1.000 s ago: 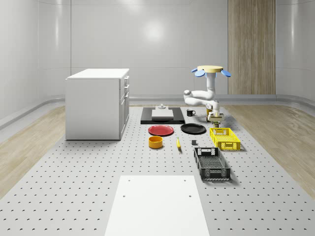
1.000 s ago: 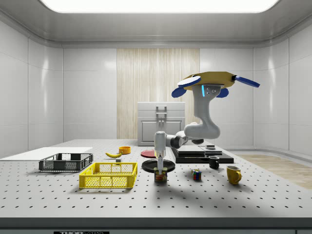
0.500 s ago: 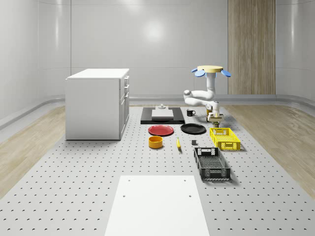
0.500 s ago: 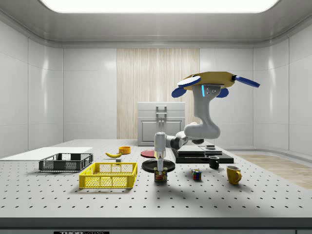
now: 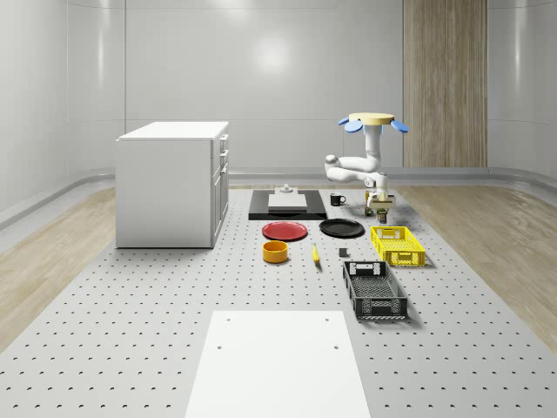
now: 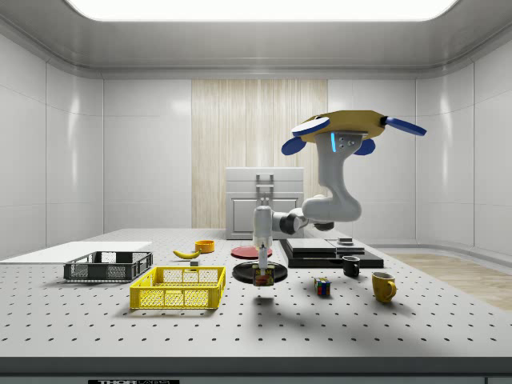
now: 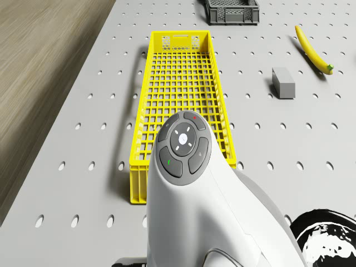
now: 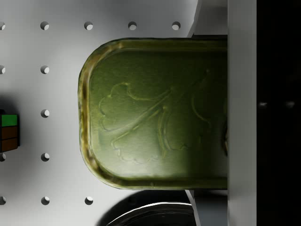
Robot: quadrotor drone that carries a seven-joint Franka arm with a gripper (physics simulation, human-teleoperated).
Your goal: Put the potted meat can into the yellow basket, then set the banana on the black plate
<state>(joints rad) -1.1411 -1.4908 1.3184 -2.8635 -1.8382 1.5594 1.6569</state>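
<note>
So the drone (image 6: 350, 128) is hovering over the counter (image 5: 130, 348) near its far right part, arm reaching down, and the jaws are clamped on the potted meat can (image 6: 262, 278), which hangs just clear of the counter, between the yellow basket (image 6: 178, 288) and a rubik's cube (image 6: 322, 286). Looks like the carry step of part one: next move needs the can shifted over the basket's open top, lowered, then let go. Banana (image 5: 315, 253) is lying mid-counter, black plate (image 5: 341, 228) sits bare nearby
</note>
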